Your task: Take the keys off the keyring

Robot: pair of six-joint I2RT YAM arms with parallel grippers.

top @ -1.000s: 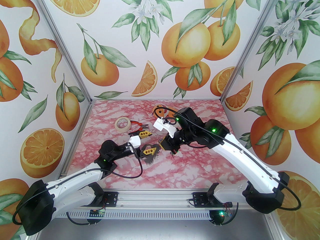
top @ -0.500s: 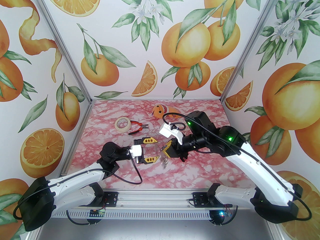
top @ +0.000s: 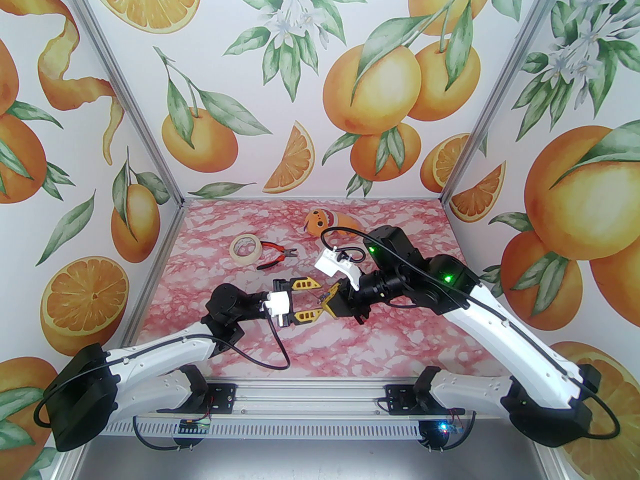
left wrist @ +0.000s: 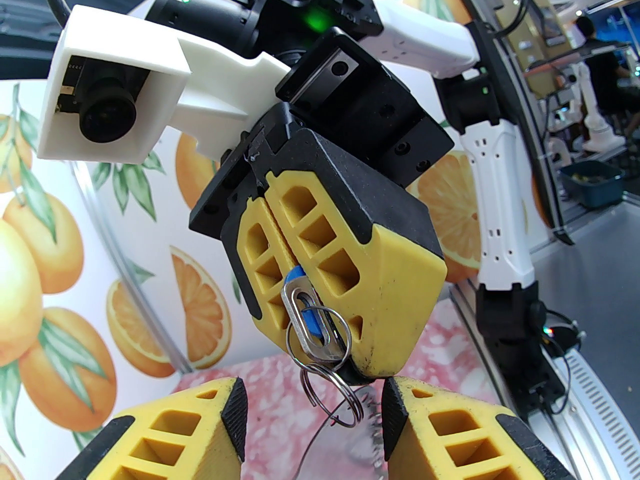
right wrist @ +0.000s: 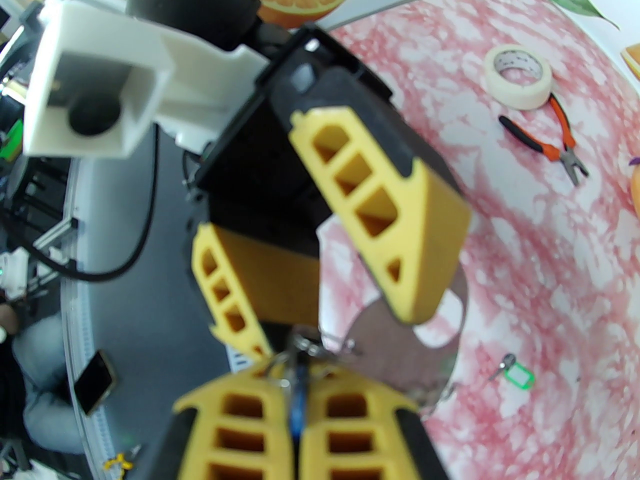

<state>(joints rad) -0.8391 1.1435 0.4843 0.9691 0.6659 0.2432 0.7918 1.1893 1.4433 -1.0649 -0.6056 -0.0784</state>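
Observation:
My right gripper [left wrist: 350,368] is shut on the blue key [left wrist: 312,320], holding it in the air with its silver metal piece and small rings [left wrist: 332,393] hanging below. The dark grey keyring [right wrist: 390,348] dangles from those rings. My left gripper [left wrist: 314,408] is open, its yellow fingers [left wrist: 235,408] on either side of the hanging rings without touching them. In the top view the two grippers meet tip to tip, left gripper [top: 312,299] against right gripper [top: 326,304]. The green key [right wrist: 520,375] lies on the pink table, apart from the ring.
A beige tape roll [top: 245,251] and red-handled pliers [top: 275,257] lie at the back left of the table. An orange plush toy [top: 320,220] sits at the back centre. The booth walls close in on three sides.
My left gripper has swung right and levelled toward the right gripper, and its jaws have narrowed around the hanging rings. The right gripper shifted slightly with the blue key still pinched.

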